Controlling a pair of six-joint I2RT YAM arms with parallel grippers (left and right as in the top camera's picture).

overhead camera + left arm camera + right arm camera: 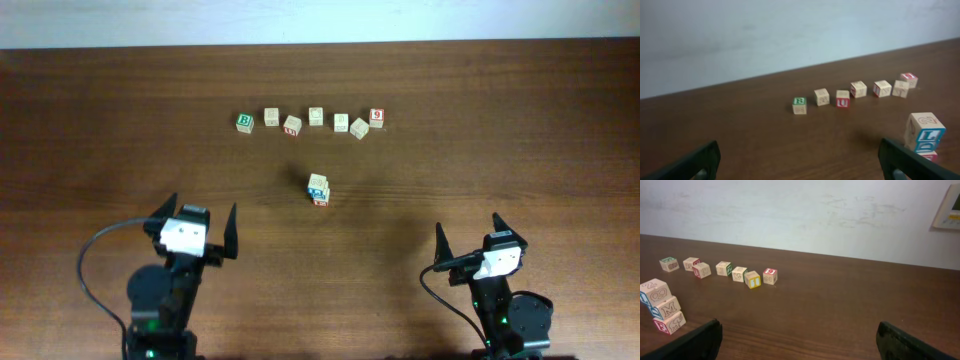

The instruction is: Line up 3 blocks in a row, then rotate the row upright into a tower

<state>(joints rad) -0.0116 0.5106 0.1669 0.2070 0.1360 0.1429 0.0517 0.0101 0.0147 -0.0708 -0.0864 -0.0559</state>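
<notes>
The three blocks stand stacked in a small tower [319, 188] at the middle of the table. In the left wrist view the tower [925, 136] shows at the right edge, with blue letters on its upper two cubes. The right wrist view has the tower [662, 307] at the far left; its bottom cube is printed red. My left gripper [203, 205] hovers near the front left, open and empty, well short of the tower. My right gripper [467, 222] is at the front right, open and empty too. Only the wide-apart fingers [695, 162] [905, 342] show in each wrist view.
Several more letter cubes form a curved row behind the tower, from the green "B" cube [244, 122] at the left to the red "9" cube [377, 117] at the right. A pale wall [800, 210] rises behind the far table edge.
</notes>
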